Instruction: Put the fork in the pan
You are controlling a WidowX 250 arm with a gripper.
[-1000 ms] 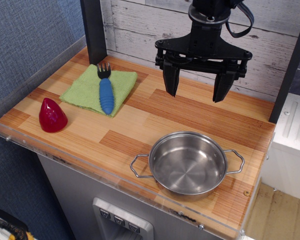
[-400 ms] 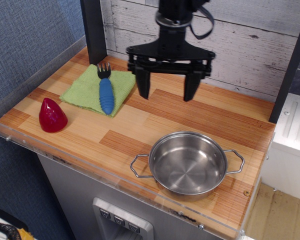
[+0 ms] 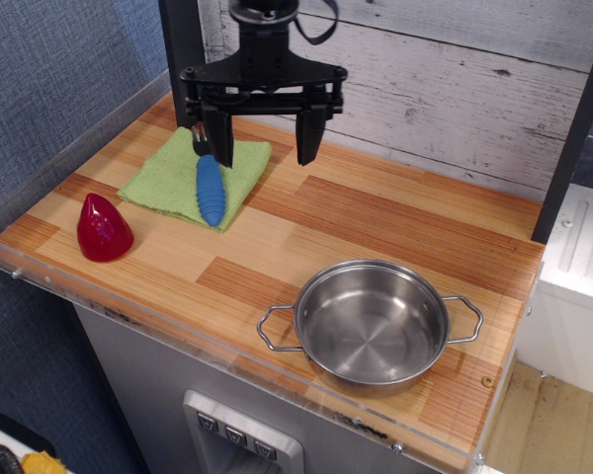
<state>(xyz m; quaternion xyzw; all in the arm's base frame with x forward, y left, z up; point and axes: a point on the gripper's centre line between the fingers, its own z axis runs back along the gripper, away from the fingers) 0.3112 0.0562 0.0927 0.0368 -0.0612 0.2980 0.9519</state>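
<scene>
The fork (image 3: 210, 188) has a ribbed blue handle and metal tines. It lies on a green cloth (image 3: 168, 178) at the back left of the wooden counter, tines pointing to the back wall. My gripper (image 3: 264, 153) is open and empty, hanging above the cloth's right edge. Its left finger (image 3: 222, 143) partly hides the fork's tines. The steel pan (image 3: 370, 322) with two wire loop handles sits empty at the front right.
A red cone-shaped object (image 3: 103, 228) stands at the front left. A dark post (image 3: 183, 59) rises at the back left beside the cloth. A clear plastic rim (image 3: 227, 341) runs along the counter's front and left edges.
My gripper has moved left along the back of the counter, from above the pan's far side to over the cloth's right edge. It stays open. The fork and pan have not moved.
</scene>
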